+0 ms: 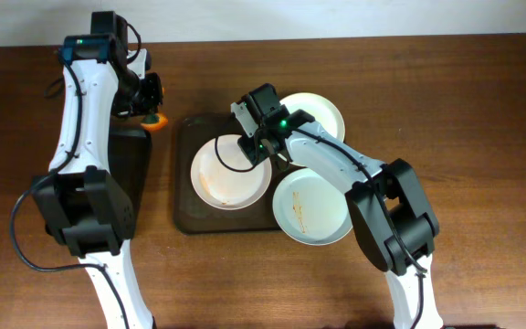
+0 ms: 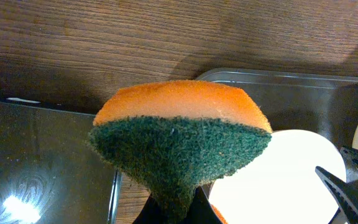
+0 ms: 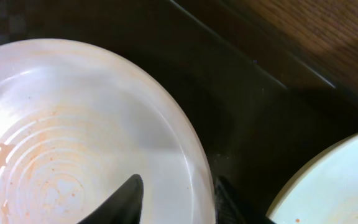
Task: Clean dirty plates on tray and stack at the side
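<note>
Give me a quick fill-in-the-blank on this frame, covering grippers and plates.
1. The sponge pinched in the left gripper has an orange back and a ___ scrub face.
2. The right gripper straddles the ___ of the plate lying on the tray.
3. The overhead view shows ___ plates in all.
Missing words: green; rim; three.

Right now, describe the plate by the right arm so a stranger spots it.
Find the dark brown tray. The plate lies on its left half. Only its rim sits between the jaws of the right gripper; the other two plates overhang the tray's right edge.
</note>
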Tool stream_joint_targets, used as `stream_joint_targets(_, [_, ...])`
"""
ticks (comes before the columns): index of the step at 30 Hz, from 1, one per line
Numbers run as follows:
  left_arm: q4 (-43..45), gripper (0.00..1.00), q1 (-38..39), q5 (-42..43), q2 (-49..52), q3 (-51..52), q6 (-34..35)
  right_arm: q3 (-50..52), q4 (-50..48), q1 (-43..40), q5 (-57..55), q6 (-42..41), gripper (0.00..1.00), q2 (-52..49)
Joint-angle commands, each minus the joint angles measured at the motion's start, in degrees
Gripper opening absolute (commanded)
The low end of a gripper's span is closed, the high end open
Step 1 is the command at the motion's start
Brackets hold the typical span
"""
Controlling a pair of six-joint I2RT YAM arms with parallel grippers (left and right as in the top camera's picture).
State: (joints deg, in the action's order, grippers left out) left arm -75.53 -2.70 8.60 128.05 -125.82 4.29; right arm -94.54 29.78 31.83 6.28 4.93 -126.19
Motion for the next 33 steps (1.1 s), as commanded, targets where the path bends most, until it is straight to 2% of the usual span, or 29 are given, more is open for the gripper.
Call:
stream_joint_targets(1, [0.26,0.00,-0.17,0.59,0.63,0.17,0.57,0.17,0.00,-0.42,-0.74,-0.90,0.37,-1.31])
stream_joint_targets(7, [0.24,0.00,-0.17,0.59,0.63,0.17,0.57,0.90,0.04,-0.44,-0.72,-0.92,0.37,-2.60])
stream_joint_targets(8, [0.26,0.00,-0.17,0.59,0.63,0.17,0.57,1.03,0.07,-0.42,-0.74,-1.95,0.35,-2.60])
stream_joint_targets(9, [0.26,0.00,-0.17,0.59,0.63,0.17,0.57,1.03,0.22,-0.50,-0.79,-5.97,0.16,-2.60])
stream_joint_targets(10, [0.26,0.00,-0.17,0.59,0.63,0.17,0.57,1.03,0.33,-0.52,-0.74,-11.41,0.04,-2.60])
stream_joint_targets(14, [0.26,0.00,-0.02,0.63,0.66,0.17,0.59,1.03,4.85,-0.35,-0.96,-40.61,0.04,-2.60])
stream_joint_targets(18, [-3.39,0.00,2.82,2.58,3.26,0.28,0.59,1.03,6.01,-0.31,-10.47,-57.13,0.04,-2.60])
stream_joint_targets(22, [-3.37,0.00,10.19,2.78,6.03,7.54,0.59,1.03,5.81,-0.31,-11.52,-57.72,0.04,-2.60])
stream_joint_targets(25, [4.96,0.00,14.36,2.82,6.03,15.26,0.61,1.03,6.03,-0.31,-11.50,-57.70,0.04,-2.60])
stream_joint_targets(29, [15.91,0.00,14.62,2.49,6.05,25.79,0.52,1.27,6.01,-0.31,-11.52,-57.27,0.04,-2.60])
stream_joint_targets(31, [20.96,0.00,14.53,-2.60,6.05,30.77,0.26,1.38,6.03,-0.31,-11.50,-57.27,0.04,-2.62])
stream_joint_targets(33, [23.85,0.00,14.51,-18.91,6.08,34.58,-0.11,1.38,6.05,-0.31,-11.50,-57.27,0.04,-2.69])
